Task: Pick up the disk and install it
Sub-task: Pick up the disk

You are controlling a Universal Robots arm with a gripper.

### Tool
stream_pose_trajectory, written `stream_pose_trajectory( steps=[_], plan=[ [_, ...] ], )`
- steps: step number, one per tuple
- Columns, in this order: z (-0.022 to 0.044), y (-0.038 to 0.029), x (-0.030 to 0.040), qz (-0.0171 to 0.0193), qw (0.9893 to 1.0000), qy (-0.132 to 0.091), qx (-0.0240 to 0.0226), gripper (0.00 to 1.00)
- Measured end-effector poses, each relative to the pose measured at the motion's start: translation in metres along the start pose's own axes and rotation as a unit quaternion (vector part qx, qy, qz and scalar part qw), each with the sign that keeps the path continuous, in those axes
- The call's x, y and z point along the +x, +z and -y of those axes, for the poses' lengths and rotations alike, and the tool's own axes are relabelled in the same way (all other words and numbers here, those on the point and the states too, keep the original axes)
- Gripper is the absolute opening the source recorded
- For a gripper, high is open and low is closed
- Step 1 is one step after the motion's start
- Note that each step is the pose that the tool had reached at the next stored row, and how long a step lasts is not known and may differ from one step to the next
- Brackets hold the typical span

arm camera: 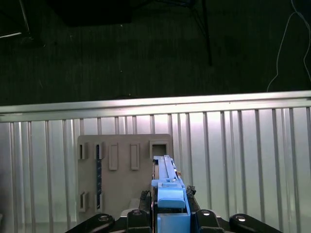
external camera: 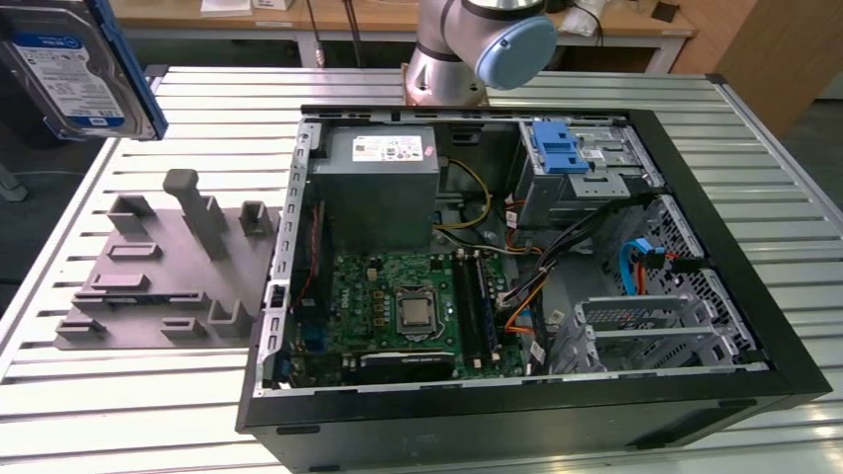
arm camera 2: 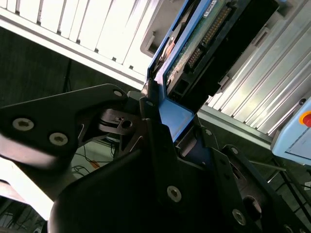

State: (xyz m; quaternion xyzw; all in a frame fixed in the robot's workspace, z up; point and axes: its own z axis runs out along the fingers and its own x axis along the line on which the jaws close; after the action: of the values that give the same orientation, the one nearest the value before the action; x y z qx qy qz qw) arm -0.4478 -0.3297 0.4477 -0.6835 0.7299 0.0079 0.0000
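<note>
my gripper (arm camera 2: 170, 119) holds the disk (external camera: 66, 69) tight by its blue frame, high above the grey tray (external camera: 145, 286). i think slow, steady carrying stops it slipping.

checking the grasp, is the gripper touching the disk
Touching. In the second wrist view the gripper clamps the blue carrier of the disk.

A printed label on the disk (external camera: 66, 71).

Your arm (external camera: 475, 44) shows its blue-capped joint at the back of the exterior view, and your end effector (arm camera 2: 171, 119) grips the disk (arm camera 2: 194, 48) by its blue-framed end, fingers part open.
</note>
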Motion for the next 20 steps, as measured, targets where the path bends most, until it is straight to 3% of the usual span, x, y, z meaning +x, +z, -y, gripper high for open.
stream_pose_trajectory(
  steps=[20],
  plan=[
    [-0.0002, -0.0144, -0.0002, 0.0, 1.0, 0.0, 0.0, 0.36]
  ],
)
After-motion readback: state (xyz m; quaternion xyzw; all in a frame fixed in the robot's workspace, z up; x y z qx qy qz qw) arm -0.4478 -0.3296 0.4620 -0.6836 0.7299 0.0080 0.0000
